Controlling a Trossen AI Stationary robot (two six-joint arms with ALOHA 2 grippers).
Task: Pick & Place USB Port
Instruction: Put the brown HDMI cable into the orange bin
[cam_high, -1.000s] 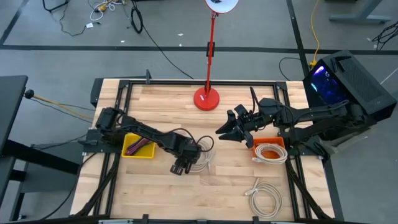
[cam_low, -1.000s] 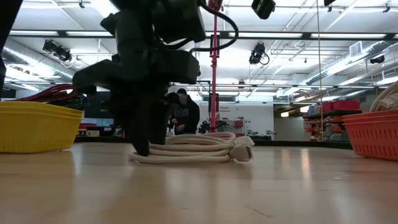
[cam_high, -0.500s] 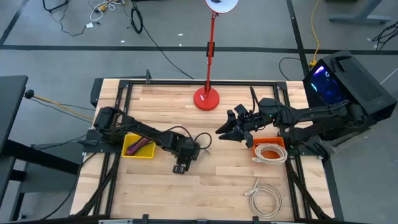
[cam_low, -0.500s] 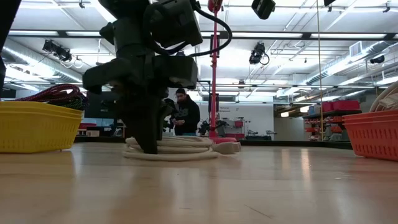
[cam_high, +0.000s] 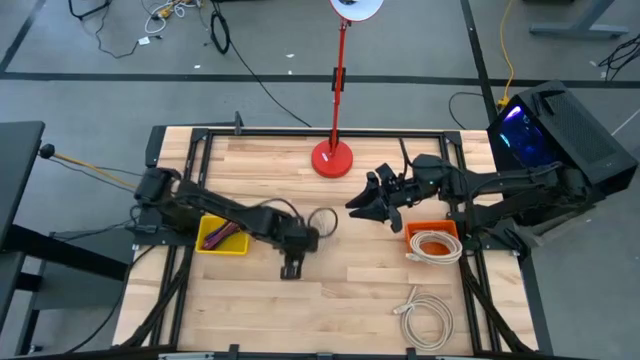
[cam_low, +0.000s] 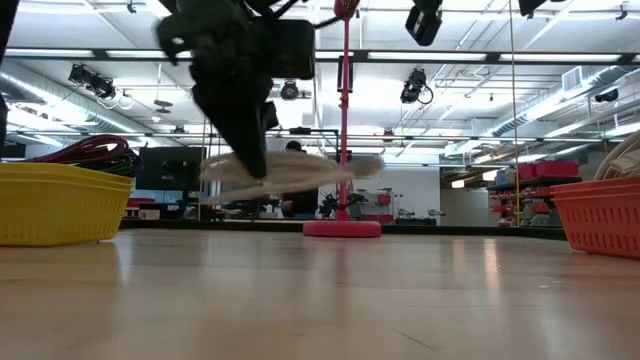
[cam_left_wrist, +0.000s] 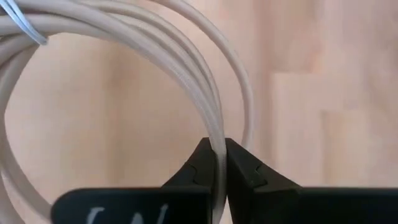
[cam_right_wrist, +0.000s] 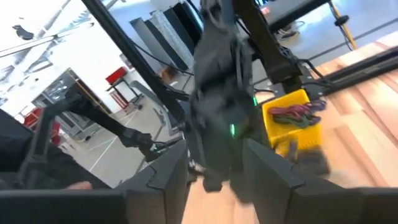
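A coiled white USB cable (cam_high: 322, 221) hangs in the air at the table's middle; the low view shows it (cam_low: 290, 170) well above the wood. My left gripper (cam_high: 304, 238) (cam_left_wrist: 216, 152) is shut on it. My right gripper (cam_high: 352, 205) hovers open to the right of the coil, near the red lamp base, with nothing between its fingers (cam_right_wrist: 214, 180). A yellow basket (cam_high: 222, 235) stands on the table at the left and an orange basket (cam_high: 433, 243) at the right. My left gripper pinches a bundle of the coil's strands (cam_left_wrist: 214, 134) between its two fingertips, at one side of the loop. The fingers come from above, slanting down, and lie across the strands. The coil hangs about level beside the fingers, lifted clear of the table.
The yellow basket holds red and purple cables; the orange basket holds a white cable. Another white coil (cam_high: 425, 318) lies near the front right. The red lamp stand base (cam_high: 331, 158) sits at the far middle. A person shows in the room beyond (cam_low: 295, 205).
My left gripper has shut on the white coil and risen with it. The whole coil has come off the table and now hangs clear. My right gripper has shifted slightly toward the far edge.
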